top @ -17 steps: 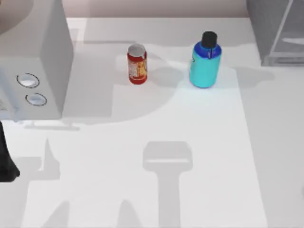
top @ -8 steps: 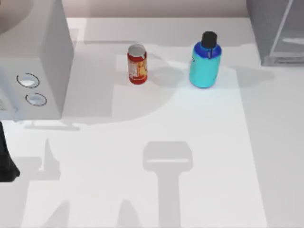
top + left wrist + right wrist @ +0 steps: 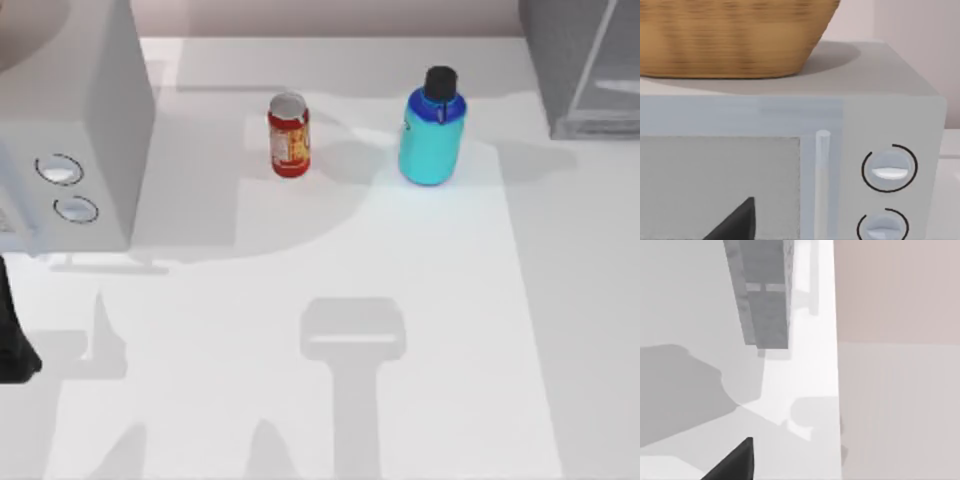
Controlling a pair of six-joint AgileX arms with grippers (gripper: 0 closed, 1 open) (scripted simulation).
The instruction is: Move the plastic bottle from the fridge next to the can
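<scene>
The plastic bottle (image 3: 432, 128), cyan with a blue shoulder and black cap, stands upright on the table at the back, right of centre. The red can (image 3: 288, 135) stands upright about a bottle's width and a half to its left. The grey fridge (image 3: 580, 60) fills the back right corner, and its grey side (image 3: 765, 295) also appears in the right wrist view. My left arm (image 3: 12, 340) sits parked at the table's left edge, far from both objects. A black part of my left gripper (image 3: 735, 222) faces the white box. A black part of my right gripper (image 3: 732, 462) hangs over the table's edge.
A white box with two round dials (image 3: 70, 130) stands at the back left, with a wicker basket (image 3: 730, 35) on top. The white table (image 3: 330, 400) stretches in front of the can and bottle, crossed by arm shadows.
</scene>
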